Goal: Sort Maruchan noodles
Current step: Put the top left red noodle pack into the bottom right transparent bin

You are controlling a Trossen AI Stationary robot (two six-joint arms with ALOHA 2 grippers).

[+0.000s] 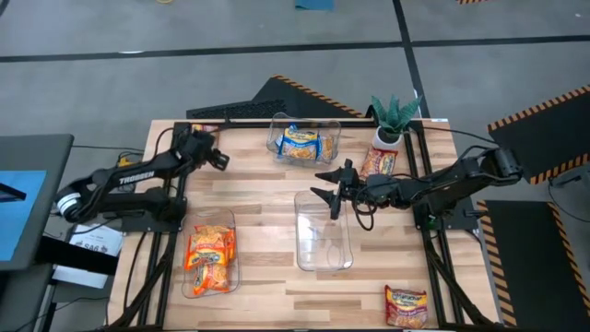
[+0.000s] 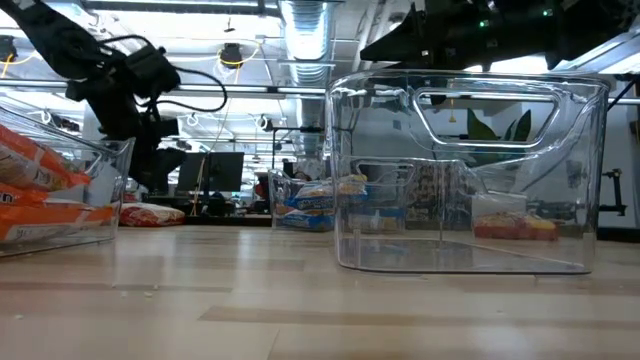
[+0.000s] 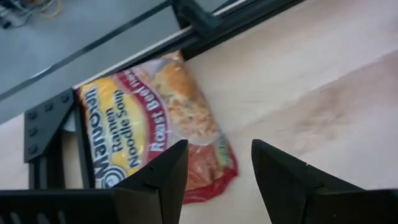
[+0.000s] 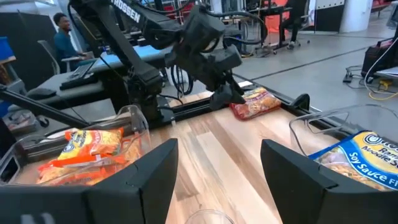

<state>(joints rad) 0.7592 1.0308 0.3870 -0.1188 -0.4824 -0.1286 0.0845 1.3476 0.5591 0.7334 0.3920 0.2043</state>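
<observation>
A red-orange Maruchan packet (image 3: 149,130) lies flat at the table's far-left corner, against the black frame rail; it also shows in the right wrist view (image 4: 255,102). My left gripper (image 3: 217,149) hovers open just above its near end (image 1: 219,157). My right gripper (image 1: 329,189) is open in mid-table, over the far end of an empty clear bin (image 1: 323,232). Orange packets (image 1: 210,254) lie in the near-left bin. Blue-and-yellow packets (image 1: 302,143) fill the far bin. Two more red-orange packets lie loose: one by the plant (image 1: 378,164), one at the near-right edge (image 1: 406,304).
A small potted green plant (image 1: 395,115) stands at the far-right corner. Black frame rails (image 1: 230,122) run along the table's far edge and sides. Bare wood lies between the three bins. A person (image 4: 62,37) sits in the room beyond the table.
</observation>
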